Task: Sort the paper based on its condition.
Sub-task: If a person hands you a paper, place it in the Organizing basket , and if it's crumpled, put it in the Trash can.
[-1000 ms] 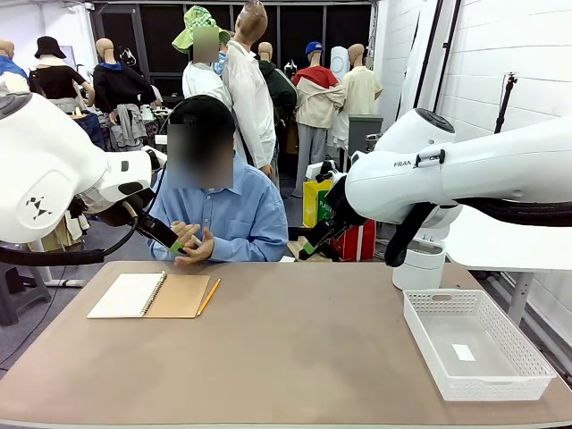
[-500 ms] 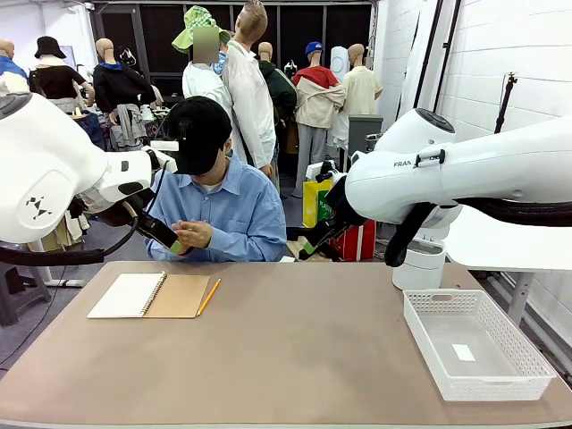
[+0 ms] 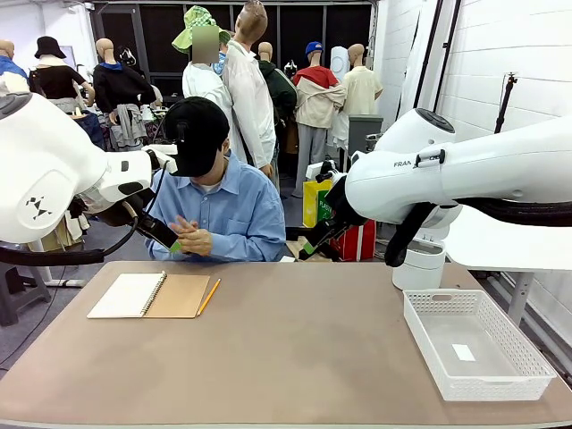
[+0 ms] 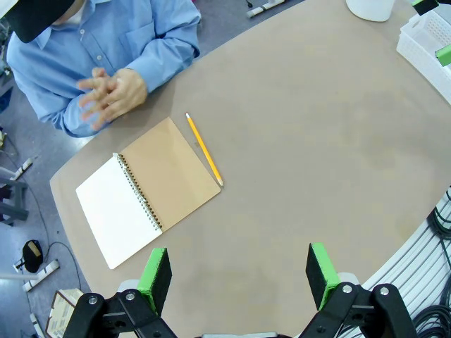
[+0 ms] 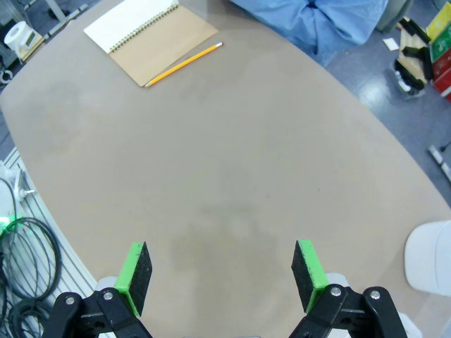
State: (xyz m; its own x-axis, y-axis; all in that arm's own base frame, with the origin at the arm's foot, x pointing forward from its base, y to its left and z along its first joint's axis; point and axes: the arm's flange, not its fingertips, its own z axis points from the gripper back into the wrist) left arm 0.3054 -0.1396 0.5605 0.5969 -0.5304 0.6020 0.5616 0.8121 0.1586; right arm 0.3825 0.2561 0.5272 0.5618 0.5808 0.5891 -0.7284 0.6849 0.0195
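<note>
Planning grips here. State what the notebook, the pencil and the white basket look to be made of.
Notebook: the brown cover looks like matte, uncoated cardboard, dull with no shine; the open page looks like white paper; the spiral is probably wire.
Pencil: likely wood under smooth yellow paint, slim and straight.
Basket: probably moulded white plastic, going by its regular lattice walls.

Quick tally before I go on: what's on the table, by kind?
Open spiral-bound notebook with brown cardboard cover: 1
Yellow pencil: 1
White perforated plastic basket: 1
Total: 3
</note>
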